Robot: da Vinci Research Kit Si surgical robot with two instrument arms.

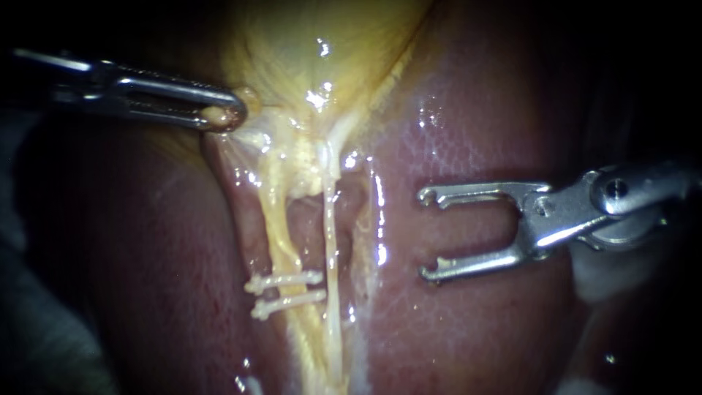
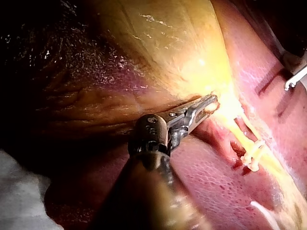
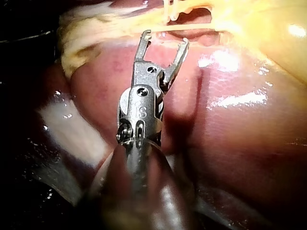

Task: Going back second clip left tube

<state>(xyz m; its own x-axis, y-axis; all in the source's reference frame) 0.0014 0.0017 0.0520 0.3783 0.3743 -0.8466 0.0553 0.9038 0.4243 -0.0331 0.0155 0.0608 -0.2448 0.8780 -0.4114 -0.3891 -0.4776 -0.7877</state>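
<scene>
Right instrument (image 1: 431,235) hangs over the liver (image 1: 468,146) just right of the tubes, jaws wide apart and empty. Two clips (image 1: 287,281) sit across the left tube (image 1: 278,241), close together. Left instrument (image 1: 228,113) has its jaws clamped on the gallbladder (image 1: 314,51) edge

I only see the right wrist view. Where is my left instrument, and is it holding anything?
Observer: Your left instrument is shut on the gallbladder's lower edge.
Operator: How many clips are on the left tube?
Observer: Two: an upper clip and a lower clip, side by side across it.
Operator: Is my right instrument near them?
Observer: No; its pincer is open and empty over the liver, right of the right tube.
</scene>
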